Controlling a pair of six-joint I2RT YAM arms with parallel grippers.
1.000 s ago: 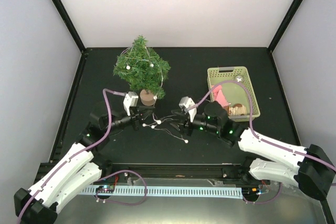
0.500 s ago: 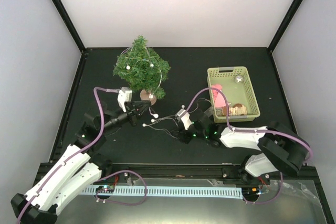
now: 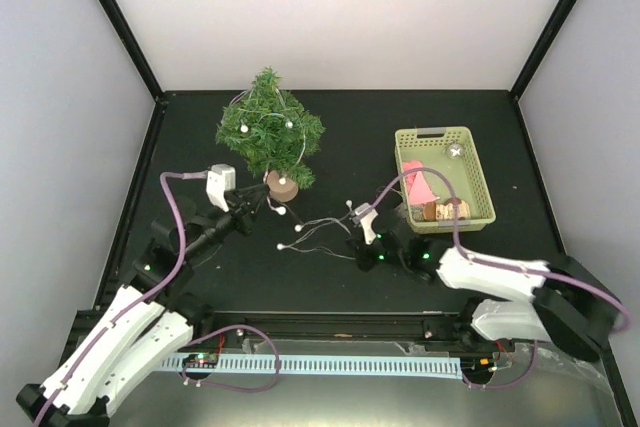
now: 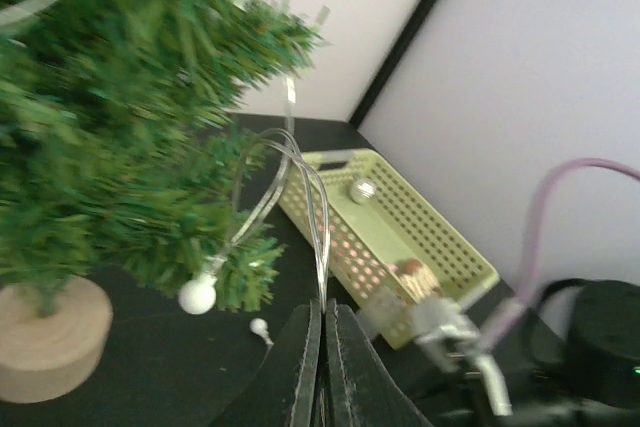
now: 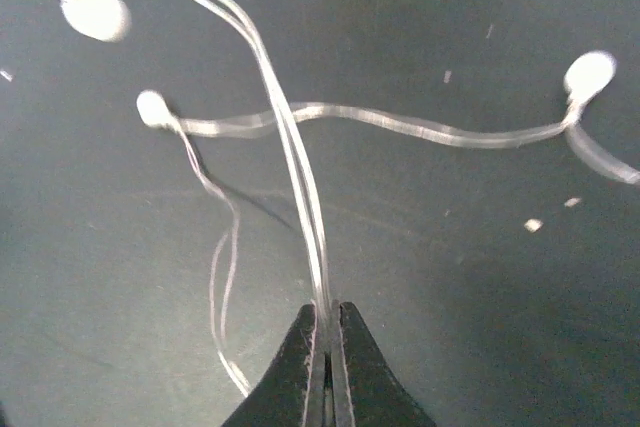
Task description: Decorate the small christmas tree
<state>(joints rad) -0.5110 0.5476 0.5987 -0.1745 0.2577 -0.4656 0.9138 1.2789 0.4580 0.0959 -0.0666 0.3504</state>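
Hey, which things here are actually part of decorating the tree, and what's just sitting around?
In use: small bushy dark green artificial christmas tree; thin clear light string with white bulbs, pinched by the left fingers and right fingers.
Idle: pale green plastic lattice basket holding a silver bauble and a pink piece.

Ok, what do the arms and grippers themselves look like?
The left arm and right arm have white lower links and black outer joints with green lights. A purple cable runs along each. The left gripper and right gripper each have two slim, tapered black fingers.
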